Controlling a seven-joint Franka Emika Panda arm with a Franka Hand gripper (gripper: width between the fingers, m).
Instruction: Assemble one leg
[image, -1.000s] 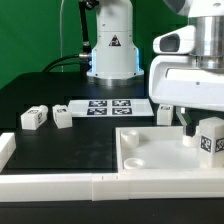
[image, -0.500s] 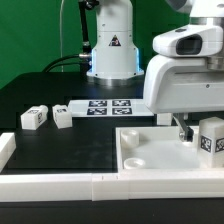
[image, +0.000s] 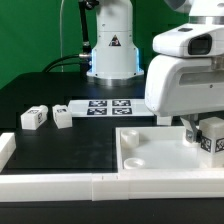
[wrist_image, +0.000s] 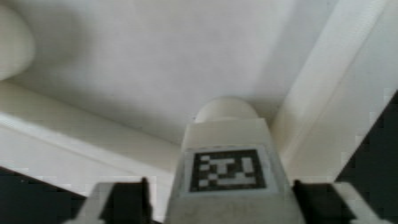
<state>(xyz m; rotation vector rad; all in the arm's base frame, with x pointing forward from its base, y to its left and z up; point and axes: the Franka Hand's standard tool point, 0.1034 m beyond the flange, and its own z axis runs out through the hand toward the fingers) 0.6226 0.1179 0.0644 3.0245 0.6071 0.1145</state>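
1. Four legs show in the exterior view: two loose on the black counter (image: 40, 145) at that view's left, one behind the panel, one leg (image: 212, 136) standing on the white panel (image: 150, 152) by its raised rim.
2. Tool (wrist_image: 222, 200) straddles this leg, fingers (wrist_image: 125, 203) partly closed, still closing, not touching it; judged lined up for a grasp.
3. Leg is chunky matte plastic, tagged; panel smooth, with a round socket.

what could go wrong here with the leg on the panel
1. The leg stands between the closing fingers, not gripped; closing off-centre could tip it.
2. It sits close to the panel rim, so a nudge may jam it against the wall.
3. The gripper doesn't hide the leg from the exterior view.
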